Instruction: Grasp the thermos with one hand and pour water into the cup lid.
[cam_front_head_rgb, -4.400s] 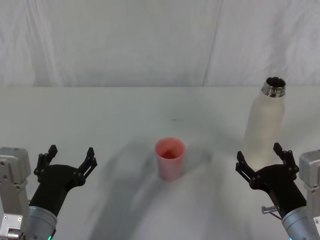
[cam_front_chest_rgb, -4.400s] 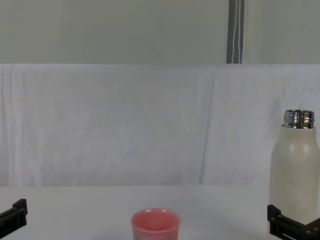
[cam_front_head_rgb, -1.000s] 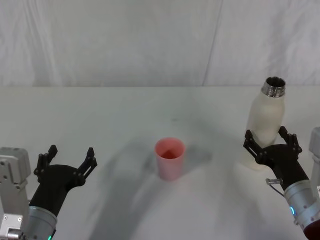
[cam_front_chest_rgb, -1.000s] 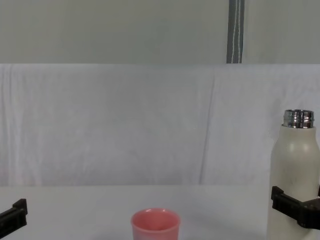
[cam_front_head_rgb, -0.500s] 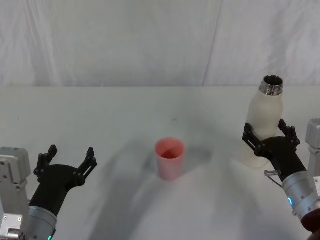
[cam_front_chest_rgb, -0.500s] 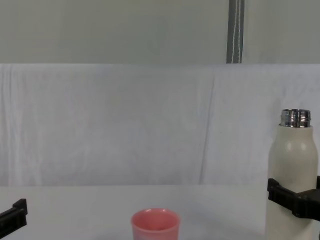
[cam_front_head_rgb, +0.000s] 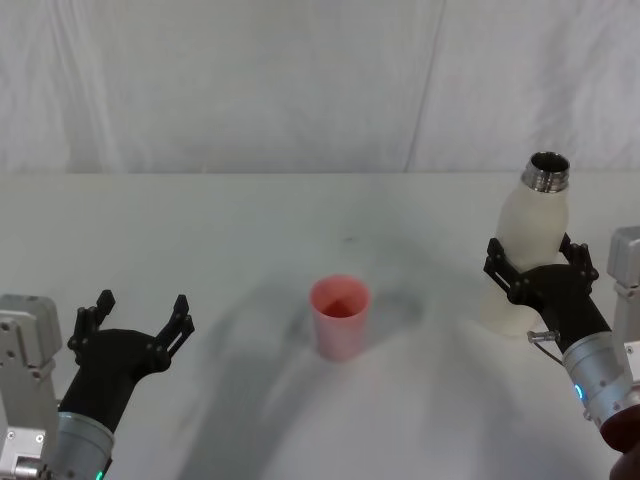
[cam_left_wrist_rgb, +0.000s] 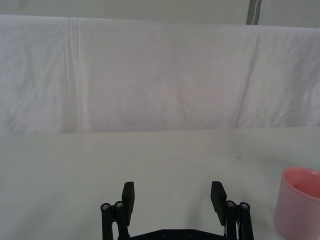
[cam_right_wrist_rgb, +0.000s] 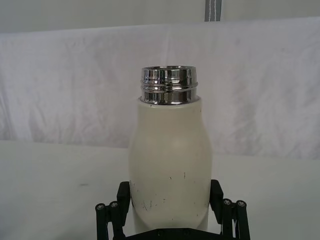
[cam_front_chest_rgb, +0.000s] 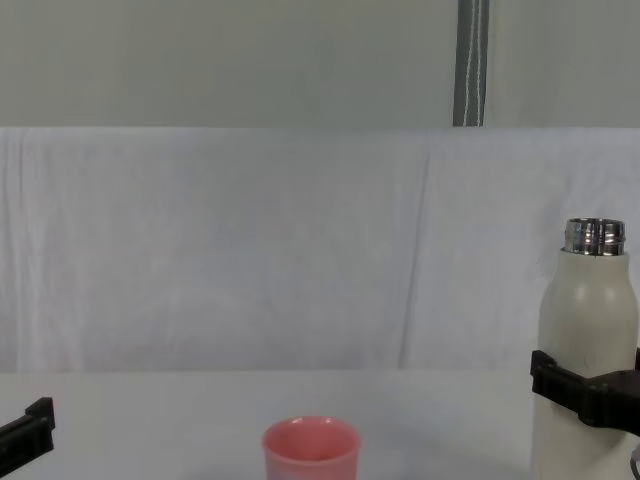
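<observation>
Now white table (cam_front_head_rgb: 250, 230), white cloth backdrop (cam_front_head_rgb: 250, 80), right hand (cam_front_head_rgb: 540, 272) open round thermos (cam_front_head_rgb: 528, 225), left hand (cam_front_head_rgb: 130, 318) spread, idle.

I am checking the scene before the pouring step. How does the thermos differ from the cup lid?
The thermos is tall, cream-white and narrows to a steel neck; the cup lid is short, pink and wide-mouthed. The right hand has its fingers around the thermos; the cup lid stands free, with the open left hand apart from it. Both are upright and open-topped.
</observation>
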